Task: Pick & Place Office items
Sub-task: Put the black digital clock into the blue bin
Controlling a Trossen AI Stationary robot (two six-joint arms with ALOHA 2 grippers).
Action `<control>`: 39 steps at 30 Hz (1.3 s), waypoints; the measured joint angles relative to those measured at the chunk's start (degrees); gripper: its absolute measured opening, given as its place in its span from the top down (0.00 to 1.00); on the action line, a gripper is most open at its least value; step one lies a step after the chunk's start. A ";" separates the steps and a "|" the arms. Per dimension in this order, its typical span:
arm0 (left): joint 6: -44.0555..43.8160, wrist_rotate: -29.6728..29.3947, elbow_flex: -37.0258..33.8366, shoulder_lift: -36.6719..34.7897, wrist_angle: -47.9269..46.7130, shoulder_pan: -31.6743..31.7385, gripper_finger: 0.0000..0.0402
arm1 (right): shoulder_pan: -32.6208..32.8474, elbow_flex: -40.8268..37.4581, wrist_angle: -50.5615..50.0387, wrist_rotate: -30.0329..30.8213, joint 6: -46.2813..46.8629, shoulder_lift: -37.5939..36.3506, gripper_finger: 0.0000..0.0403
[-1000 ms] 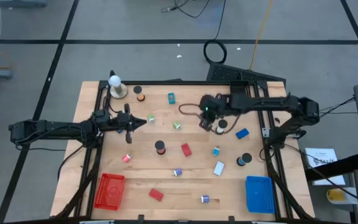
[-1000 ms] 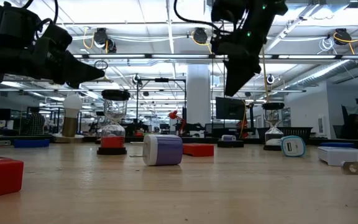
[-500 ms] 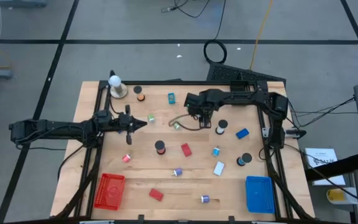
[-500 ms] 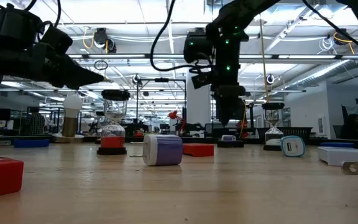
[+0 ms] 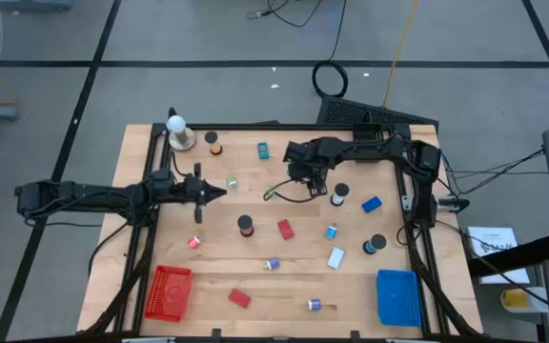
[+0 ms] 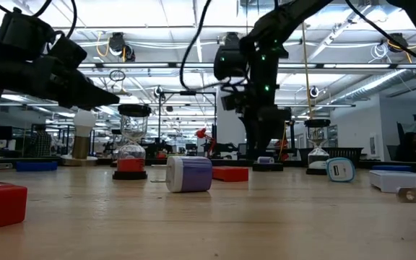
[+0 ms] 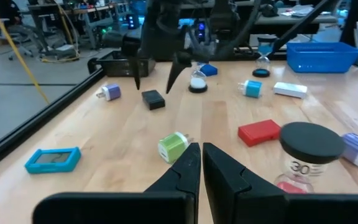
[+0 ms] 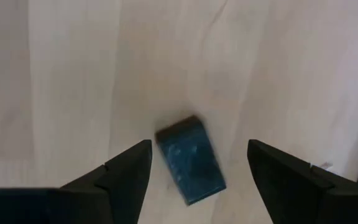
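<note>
Upper centre of the high view, the right gripper (image 5: 303, 177) hangs with fingers spread wide and empty, straddling a small dark block (image 8: 190, 158) lying on the table (image 5: 255, 276). At centre left, the left gripper (image 5: 210, 191) is closed on nothing. In the left wrist view's lower right, a black-capped sand timer (image 7: 307, 153) reads "30".

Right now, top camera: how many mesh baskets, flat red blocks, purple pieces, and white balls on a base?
mesh baskets: 2
flat red blocks: 2
purple pieces: 2
white ball on a base: 1
Total: 7
</note>
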 joint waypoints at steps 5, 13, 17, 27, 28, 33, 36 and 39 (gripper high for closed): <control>1.88 -0.02 0.00 -0.02 0.83 -0.95 0.94 | -1.20 -1.75 0.93 -0.34 -0.59 -0.23 0.36; 2.06 -0.04 0.00 -0.02 1.08 -0.99 0.94 | -2.92 -4.80 4.73 -0.34 -3.59 -0.12 0.36; 2.04 -0.09 0.00 -0.02 1.08 -0.99 0.94 | -4.27 -4.82 4.96 -0.33 -4.20 -0.12 0.36; 2.02 -0.09 0.00 -0.02 1.06 -0.99 0.94 | -5.81 -4.82 4.32 -1.86 -2.81 2.11 0.40; 2.04 -0.11 0.00 -0.03 1.00 -0.99 0.94 | -5.91 -4.86 4.33 -1.83 -2.74 1.97 0.41; 2.02 -0.43 0.00 -0.04 0.97 -0.99 0.94 | -6.25 -4.87 4.94 -1.92 -2.70 2.01 0.49; 2.04 -0.45 0.00 -0.03 0.51 -0.99 0.94 | -6.70 -4.87 5.26 -1.81 -1.02 1.96 0.54; 2.06 -0.57 0.00 -0.02 0.19 -0.99 0.94 | -7.03 -4.87 5.09 -1.75 1.75 1.96 0.60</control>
